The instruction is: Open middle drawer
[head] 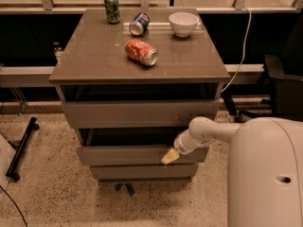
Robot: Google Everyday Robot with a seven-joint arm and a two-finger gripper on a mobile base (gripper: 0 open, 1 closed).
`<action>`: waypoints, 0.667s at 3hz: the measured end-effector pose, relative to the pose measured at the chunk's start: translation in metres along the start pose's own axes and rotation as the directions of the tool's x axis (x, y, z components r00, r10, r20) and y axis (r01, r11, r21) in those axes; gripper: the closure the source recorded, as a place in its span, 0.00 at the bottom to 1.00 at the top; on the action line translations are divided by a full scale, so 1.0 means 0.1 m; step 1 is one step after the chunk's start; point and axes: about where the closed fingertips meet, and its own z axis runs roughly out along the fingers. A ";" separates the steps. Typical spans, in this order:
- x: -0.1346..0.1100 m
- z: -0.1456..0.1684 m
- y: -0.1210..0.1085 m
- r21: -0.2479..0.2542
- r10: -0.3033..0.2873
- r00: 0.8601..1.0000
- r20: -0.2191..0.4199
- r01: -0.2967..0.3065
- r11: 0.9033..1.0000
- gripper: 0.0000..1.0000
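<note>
The middle drawer (123, 154) is the second grey-brown front of the cabinet (138, 107), below the taller top drawer front (137, 113) and above the lowest front (142, 171). It stands pulled out a little, with a dark gap above its front. My gripper (169, 157) is a pale tip at the end of the white arm (208, 131), resting against the right part of the middle drawer's front. The arm reaches in from my white body at the lower right.
On the cabinet top lie a red can (141, 52) on its side, a blue can (138, 23) on its side, an upright green can (112, 7) and a white bowl (183, 23). A black chair (281, 86) stands right. A black stand foot (20, 150) lies left.
</note>
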 end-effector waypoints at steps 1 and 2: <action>0.07 -0.11 0.13 -0.033 -0.111 0.991 -0.075 0.109 0.993 0.49; 0.17 -0.35 0.28 -0.064 -0.202 0.972 -0.120 0.196 0.979 0.72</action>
